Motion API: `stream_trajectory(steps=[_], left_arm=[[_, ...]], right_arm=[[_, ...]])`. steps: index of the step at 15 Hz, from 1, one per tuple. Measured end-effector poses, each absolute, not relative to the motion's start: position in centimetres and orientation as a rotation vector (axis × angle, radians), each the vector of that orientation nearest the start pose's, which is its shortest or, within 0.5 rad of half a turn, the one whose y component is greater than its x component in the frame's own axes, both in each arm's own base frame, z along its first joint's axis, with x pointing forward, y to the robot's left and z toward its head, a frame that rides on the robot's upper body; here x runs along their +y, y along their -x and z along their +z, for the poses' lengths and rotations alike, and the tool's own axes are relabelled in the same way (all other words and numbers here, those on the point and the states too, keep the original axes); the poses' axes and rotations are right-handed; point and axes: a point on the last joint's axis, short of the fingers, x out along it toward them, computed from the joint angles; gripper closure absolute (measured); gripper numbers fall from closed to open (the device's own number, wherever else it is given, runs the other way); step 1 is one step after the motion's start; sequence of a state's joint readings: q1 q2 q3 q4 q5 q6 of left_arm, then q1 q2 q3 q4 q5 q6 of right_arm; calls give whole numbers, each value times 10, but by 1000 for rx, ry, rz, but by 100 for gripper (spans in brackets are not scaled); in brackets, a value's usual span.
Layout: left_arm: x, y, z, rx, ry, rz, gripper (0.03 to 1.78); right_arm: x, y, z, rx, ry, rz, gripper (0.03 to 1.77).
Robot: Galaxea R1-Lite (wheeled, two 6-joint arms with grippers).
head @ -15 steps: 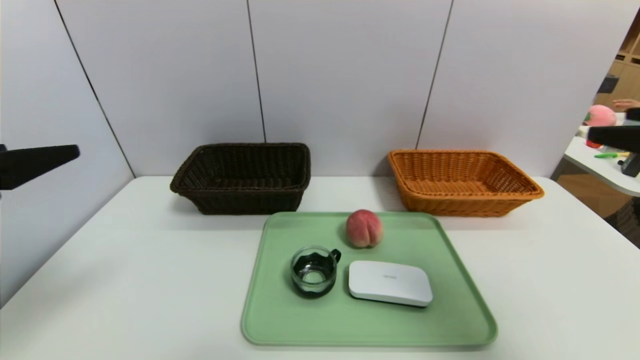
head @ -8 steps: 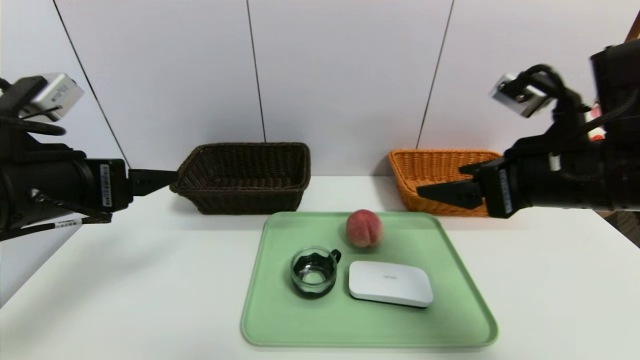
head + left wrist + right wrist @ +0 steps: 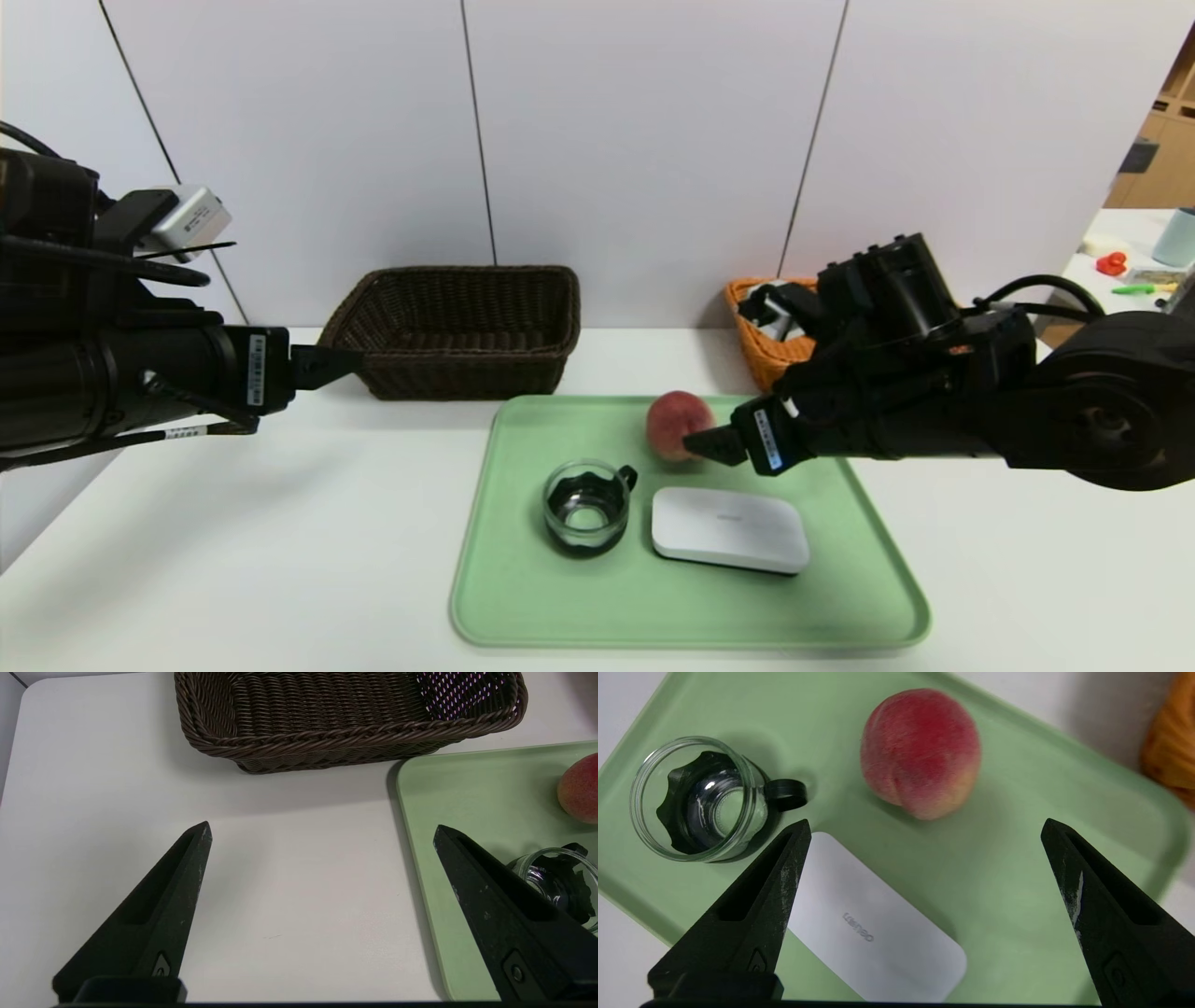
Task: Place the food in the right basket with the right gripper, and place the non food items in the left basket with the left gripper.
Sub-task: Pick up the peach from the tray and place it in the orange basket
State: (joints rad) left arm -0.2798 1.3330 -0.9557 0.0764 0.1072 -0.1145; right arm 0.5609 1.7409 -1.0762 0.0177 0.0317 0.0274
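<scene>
The right gripper (image 3: 926, 820) has advanced above the tray (image 3: 691, 611), spread, near the peach (image 3: 674, 420); the left gripper (image 3: 322, 823), also spread, has moved inward over the counter (image 3: 280, 560).

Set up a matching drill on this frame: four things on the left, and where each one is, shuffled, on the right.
Things
1. Peach
2. Dark basket
3. Right gripper
4. Left gripper

Places or states
A. Over the tray, fingers open, nothing held
B. Standing on the table, behind and to the left of the tray
C. On the tray, farther back than the cup and the white device
D. Over the table left of the tray, fingers open, nothing held

Pairs: 1-C, 2-B, 3-A, 4-D
</scene>
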Motion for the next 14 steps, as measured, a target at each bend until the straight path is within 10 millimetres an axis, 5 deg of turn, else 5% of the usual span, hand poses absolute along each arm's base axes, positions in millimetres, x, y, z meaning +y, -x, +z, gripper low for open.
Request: stream_trajectory(steps=[14], left_arm=[[-57, -205, 249, 468, 21, -146, 12]], right_arm=[[206, -291, 147, 660, 145, 488, 9]])
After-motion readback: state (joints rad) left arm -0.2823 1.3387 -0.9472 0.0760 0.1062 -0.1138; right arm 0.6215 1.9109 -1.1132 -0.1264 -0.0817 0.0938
